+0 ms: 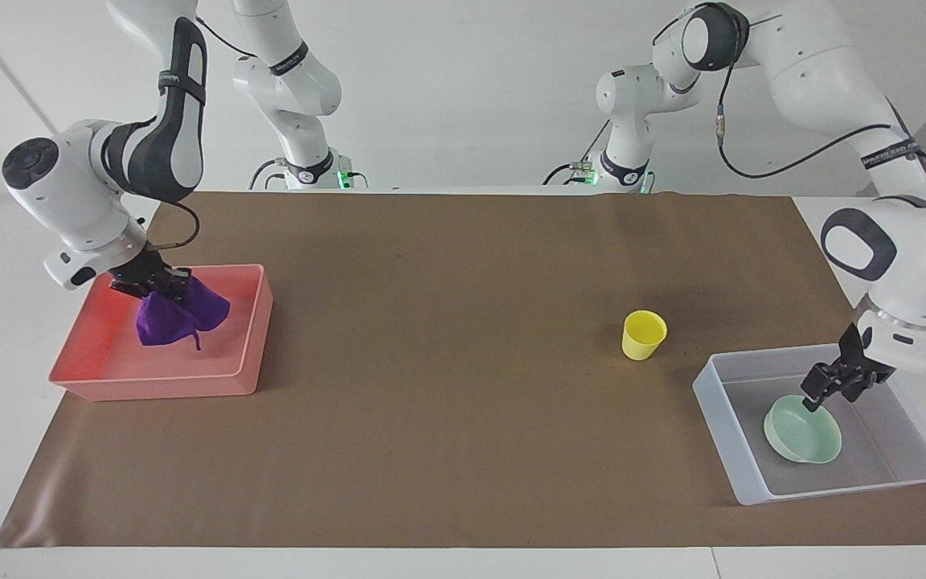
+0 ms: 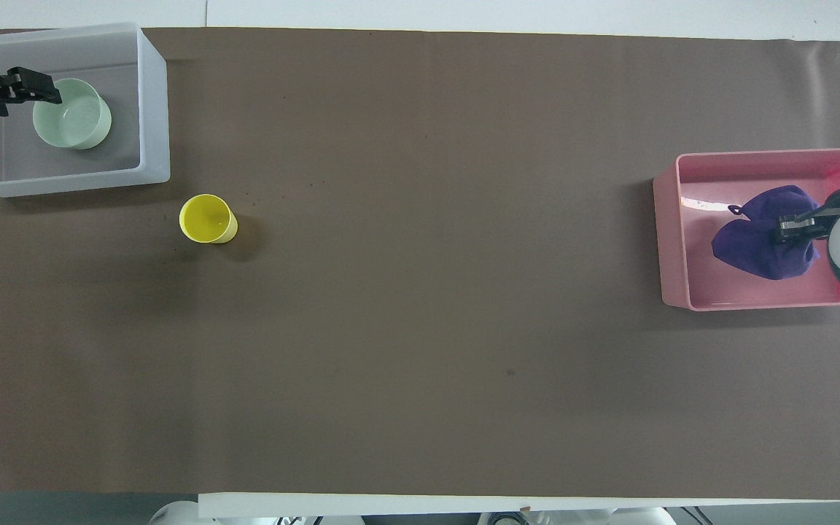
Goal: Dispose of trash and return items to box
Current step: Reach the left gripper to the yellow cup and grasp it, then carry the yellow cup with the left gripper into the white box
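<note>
Rag over pink tray, bowl in box

Right gripper [image 1: 159, 286] clamps the purple rag [image 1: 180, 316] over the pink tray [image 1: 101, 376]; left gripper [image 1: 831, 388], jaws parted, hovers above the mint bowl [image 1: 803, 431] in the translucent box [image 1: 720, 406].

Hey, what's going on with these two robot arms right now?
The right gripper holds the small purple cloth rag low inside the pink plastic tray. The left gripper is just above the pale mint-green round bowl, which sits on the floor of the translucent whitish plastic tray, apparently just released. The small yellow plastic cup stands on the brown mat, not yet put away.
</note>
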Action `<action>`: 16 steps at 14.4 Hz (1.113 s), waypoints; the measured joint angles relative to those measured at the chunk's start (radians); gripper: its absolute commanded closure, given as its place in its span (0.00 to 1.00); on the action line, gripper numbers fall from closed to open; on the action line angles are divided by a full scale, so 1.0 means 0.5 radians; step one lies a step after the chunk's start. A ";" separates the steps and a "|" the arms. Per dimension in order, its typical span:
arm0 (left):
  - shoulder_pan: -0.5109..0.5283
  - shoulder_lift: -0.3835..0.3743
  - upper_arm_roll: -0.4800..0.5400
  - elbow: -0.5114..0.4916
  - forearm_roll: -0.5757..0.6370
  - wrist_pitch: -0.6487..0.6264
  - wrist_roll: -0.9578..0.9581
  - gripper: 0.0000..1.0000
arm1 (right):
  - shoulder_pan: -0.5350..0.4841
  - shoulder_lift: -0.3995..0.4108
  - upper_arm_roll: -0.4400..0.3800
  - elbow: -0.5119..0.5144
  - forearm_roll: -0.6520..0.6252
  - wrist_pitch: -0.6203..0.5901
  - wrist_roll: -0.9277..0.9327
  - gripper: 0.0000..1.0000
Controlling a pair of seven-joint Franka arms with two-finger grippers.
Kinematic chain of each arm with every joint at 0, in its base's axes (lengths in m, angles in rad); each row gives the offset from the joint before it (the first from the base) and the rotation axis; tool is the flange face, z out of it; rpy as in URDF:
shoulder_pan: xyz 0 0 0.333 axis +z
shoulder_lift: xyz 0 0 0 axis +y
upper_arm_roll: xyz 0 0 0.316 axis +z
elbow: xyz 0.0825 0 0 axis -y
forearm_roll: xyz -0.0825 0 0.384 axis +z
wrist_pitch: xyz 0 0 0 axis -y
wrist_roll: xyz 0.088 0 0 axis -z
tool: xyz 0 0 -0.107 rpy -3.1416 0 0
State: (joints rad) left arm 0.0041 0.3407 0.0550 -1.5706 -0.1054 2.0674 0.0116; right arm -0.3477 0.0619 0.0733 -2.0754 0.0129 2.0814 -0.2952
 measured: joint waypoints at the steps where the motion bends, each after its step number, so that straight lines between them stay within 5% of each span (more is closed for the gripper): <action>1: -0.059 -0.142 -0.002 -0.040 0.000 -0.238 -0.047 0.00 | -0.009 0.000 0.000 -0.034 0.000 0.041 0.000 0.62; 3: -0.215 -0.417 -0.005 -0.246 0.000 -0.472 -0.143 0.00 | -0.010 0.000 0.001 -0.062 0.000 0.065 -0.001 0.05; 6: -0.438 -0.684 -0.016 -0.755 -0.001 -0.266 -0.320 0.00 | -0.010 -0.003 0.007 -0.059 0.000 0.063 -0.001 0.00; 10: -0.511 -0.713 -0.022 -1.191 -0.001 0.282 -0.503 0.02 | 0.000 -0.018 0.055 0.082 0.003 -0.119 -0.003 0.00; 11: -0.515 -0.686 -0.022 -1.230 -0.001 0.376 -0.519 0.35 | 0.004 -0.023 0.104 0.152 0.006 -0.187 -0.003 0.00; 12: -0.515 -0.653 -0.021 -1.262 -0.001 0.478 -0.531 0.90 | 0.021 -0.027 0.149 0.221 0.011 -0.248 0.009 0.00; 16: -0.506 -0.533 -0.005 -1.312 -0.001 0.714 -0.572 1.00 | 0.309 -0.012 0.191 0.479 0.013 -0.515 0.382 0.00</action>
State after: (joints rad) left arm -0.2491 0.0741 0.0526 -2.2268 -0.1057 2.4246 -0.2745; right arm -0.1933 0.0560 0.1686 -1.8361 0.0197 1.8239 -0.1043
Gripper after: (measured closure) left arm 0.366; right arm 0.000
